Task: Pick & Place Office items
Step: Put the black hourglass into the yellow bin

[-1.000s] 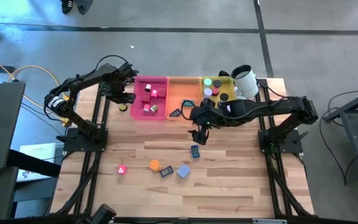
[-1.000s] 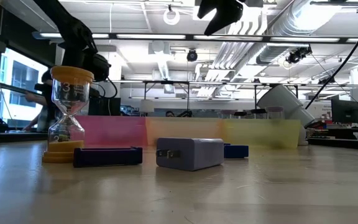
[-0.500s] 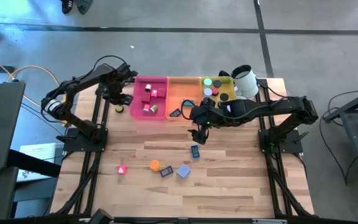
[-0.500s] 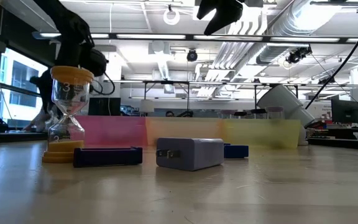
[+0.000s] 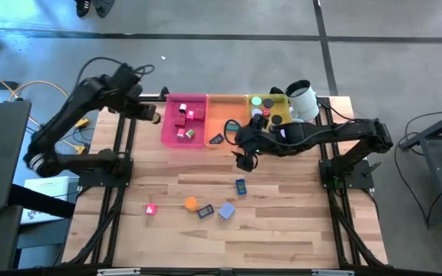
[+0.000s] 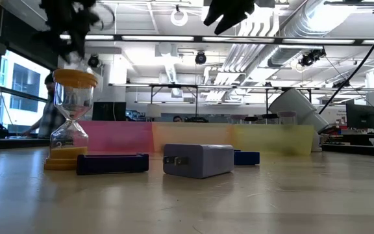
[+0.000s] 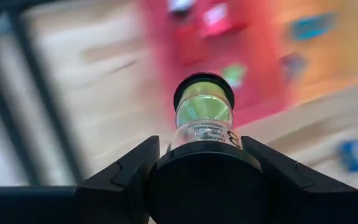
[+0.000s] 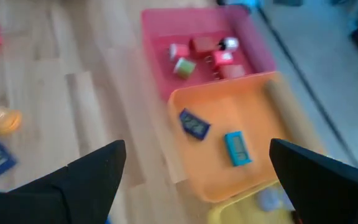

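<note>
My left gripper (image 7: 205, 182) is off the pink tray's left side (image 5: 149, 115), raised high, shut on a small sand timer (image 7: 204, 115) with black caps and a yellow-green far end. My right gripper (image 8: 197, 186) is open and hangs over the table near the orange tray's near edge (image 5: 242, 159). On the table lie a pink block (image 5: 150, 208), an orange sand timer (image 5: 191, 203) standing on its base (image 6: 65, 160), a dark flat rectangle (image 5: 205, 212), a lavender plug block (image 5: 226, 211) and a blue rectangle (image 5: 241, 186). My left gripper pinches the sand timer by its near black cap (image 7: 205, 171), one finger (image 7: 124, 174) on each side. The timer lies along the fingers, its glass and yellow-green end (image 7: 204, 93) sticking out past the tips. It is lifted clear of the table.
Pink tray (image 5: 169, 126), orange tray (image 5: 229, 107) and yellow tray (image 5: 281, 96) stand in a row along the far edge, each with small pieces inside. A white cup (image 5: 301, 100) lies tipped by the yellow tray. The middle of the table has a few small things on it.
My left arm has swung up, lifting the sand timer from a little above the table beside the pink tray to well above it. My right gripper has shifted slightly toward the far edge and stayed open.
</note>
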You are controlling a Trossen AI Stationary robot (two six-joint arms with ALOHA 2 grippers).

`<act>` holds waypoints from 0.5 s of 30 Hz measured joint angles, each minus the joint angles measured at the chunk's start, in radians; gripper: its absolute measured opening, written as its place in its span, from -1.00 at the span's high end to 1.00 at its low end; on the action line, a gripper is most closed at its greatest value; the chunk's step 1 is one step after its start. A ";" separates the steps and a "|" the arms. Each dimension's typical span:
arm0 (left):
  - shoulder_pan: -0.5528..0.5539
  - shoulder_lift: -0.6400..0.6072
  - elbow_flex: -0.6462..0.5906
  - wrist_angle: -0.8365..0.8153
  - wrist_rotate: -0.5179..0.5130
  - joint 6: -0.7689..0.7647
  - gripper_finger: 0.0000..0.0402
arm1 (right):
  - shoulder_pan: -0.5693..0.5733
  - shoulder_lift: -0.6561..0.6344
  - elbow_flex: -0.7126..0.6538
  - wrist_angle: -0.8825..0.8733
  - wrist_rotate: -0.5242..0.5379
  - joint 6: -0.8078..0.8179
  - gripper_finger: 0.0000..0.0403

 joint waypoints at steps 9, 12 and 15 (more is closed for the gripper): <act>-0.250 -0.186 0.000 0.417 0.052 -0.214 0.02 | 0.037 -0.126 0.002 0.179 0.175 -0.121 -0.92; -0.344 -0.193 0.000 0.575 0.052 -0.239 0.02 | 0.048 -0.161 0.002 0.213 0.169 -0.233 -0.92; -0.446 -0.174 0.000 0.728 0.044 -0.242 0.02 | 0.069 -0.188 0.002 0.245 0.152 -0.247 -0.92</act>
